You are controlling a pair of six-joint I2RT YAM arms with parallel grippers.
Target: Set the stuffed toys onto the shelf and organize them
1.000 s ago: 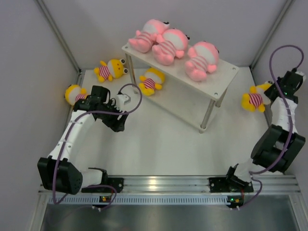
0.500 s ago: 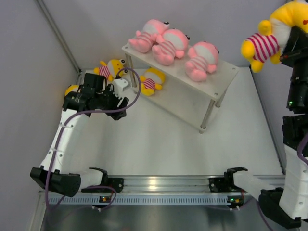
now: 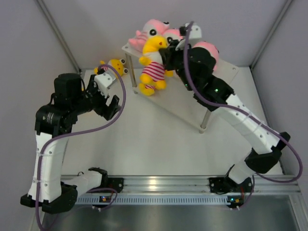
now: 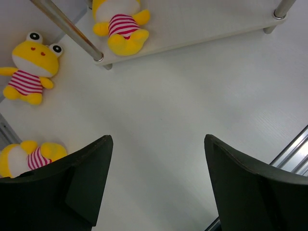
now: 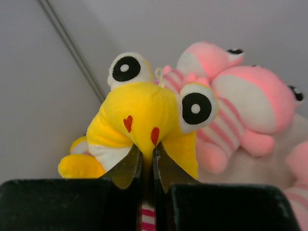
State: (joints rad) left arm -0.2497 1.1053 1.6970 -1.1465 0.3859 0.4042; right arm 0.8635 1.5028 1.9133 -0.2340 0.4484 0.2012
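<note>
Seen from above, the right arm reaches over the left end of the shelf (image 3: pixel 226 72). Its jaws are clenched on the head of the held yellow toy (image 3: pixel 153 67), which hangs in the air in front of the upper tier's left corner with its striped shirt facing up. The pink toys (image 3: pixel 155 26) lie on the upper tier, three of them, crowded toward the back and partly covered by the arm. The left arm stands raised over the left side of the bench (image 3: pixel 159 144), its jaws released and grasping nothing. A second yellow toy (image 3: pixel 115 66) lies on the bench by the back-left corner, near the shelf's left end.

In the left wrist view, the two dark fingers (image 4: pixel 82 187) stand wide apart with only bare bench (image 4: pixel 168 134) between them. The lower-tier yellow toy (image 4: pixel 120 24) lies on the shelf's bottom board just beside a silver leg (image 4: pixel 67 26), its head cut off by the frame. The second yellow toy (image 4: pixel 30 62) lies face up on the bench, apart from the shelf. A third yellow toy (image 4: pixel 29 156) shows at the left edge, partly hidden behind a finger.

In the right wrist view, the jaws pinch the held yellow toy (image 5: pixel 144 115) just below its two red marks. The pink toys (image 5: pixel 250 101) lie behind it, touching one another
</note>
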